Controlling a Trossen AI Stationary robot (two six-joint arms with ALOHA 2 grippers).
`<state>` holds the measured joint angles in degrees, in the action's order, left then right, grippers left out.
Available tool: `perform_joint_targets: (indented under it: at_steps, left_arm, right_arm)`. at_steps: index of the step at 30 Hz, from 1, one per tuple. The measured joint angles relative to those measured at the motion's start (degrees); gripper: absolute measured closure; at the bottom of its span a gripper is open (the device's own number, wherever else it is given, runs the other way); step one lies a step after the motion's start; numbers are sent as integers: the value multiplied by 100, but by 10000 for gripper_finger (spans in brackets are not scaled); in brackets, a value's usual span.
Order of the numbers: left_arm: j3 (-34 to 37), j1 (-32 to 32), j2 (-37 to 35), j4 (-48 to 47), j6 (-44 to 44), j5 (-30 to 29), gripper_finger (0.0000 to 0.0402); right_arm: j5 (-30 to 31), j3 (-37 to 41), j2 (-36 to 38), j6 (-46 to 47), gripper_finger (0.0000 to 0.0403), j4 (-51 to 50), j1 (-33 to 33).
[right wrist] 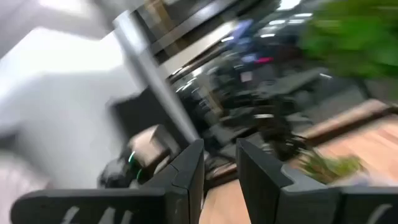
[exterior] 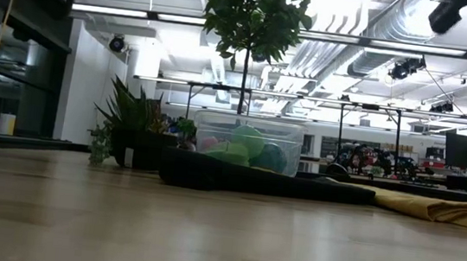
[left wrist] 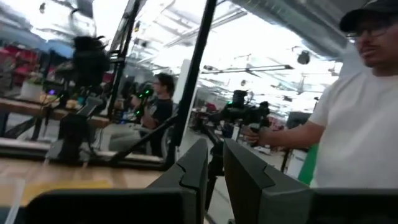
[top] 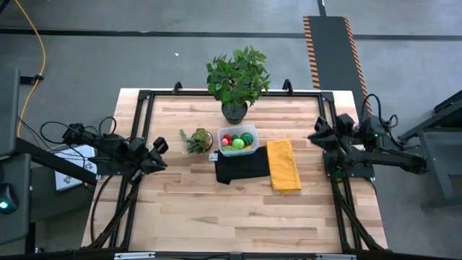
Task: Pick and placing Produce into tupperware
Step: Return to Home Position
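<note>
Left claw (left wrist: 213, 149) and right claw (right wrist: 219, 149), nearly clenched and empty, sit at opposite counter (top: 238, 217) edges. Produce (top: 237, 141) lies inside the tupperware (top: 255, 148), mid-counter. Home each arm slowly, keeping claws above the counter

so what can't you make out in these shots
- Produce in the tupperware: too small in the high view to count or name; in the low view the black cloth hides the bottom.
- Right wrist view: motion blur smears the plant.
- Left wrist view: faces the room; only an edge of the tupperware shown.
</note>
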<state>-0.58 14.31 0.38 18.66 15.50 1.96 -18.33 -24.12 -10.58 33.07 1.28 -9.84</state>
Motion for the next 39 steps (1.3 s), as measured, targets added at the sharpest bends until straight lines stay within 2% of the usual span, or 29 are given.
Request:
perform_joint_targets:
  at_steps: [2,4,8,12,16,19,28,34,39]
  left_arm:
    - [0,-3,0,-96,68,-6,360]
    - [0,-4,0,-240,228,-4,360]
    - [0,-4,0,-581,577,-4,360]
    - [2,-4,2,-703,694,-131,360]
    - [2,-4,2,-662,687,-181,360]
    - [2,-4,2,-683,708,-195,360]
    - [2,-4,2,-683,721,-197,360]
    - [2,-4,2,-680,411,-197,360]
    - [2,-4,0,-681,335,-182,360]
  right_arm:
    - [-508,-1,-58,-528,318,180,89]
    - [-635,-2,-62,-757,318,282,169]
    - [-413,233,-55,-875,318,459,257]
    - [210,788,-62,-772,318,825,251]
    - [293,1259,-51,-838,318,1953,251]
    - [484,1560,-52,-866,318,2160,247]
    - [510,2135,-55,-883,318,3226,247]
    - [483,2312,-55,-1065,318,3254,246]
    - [478,2354,-53,-1274,318,2861,86]
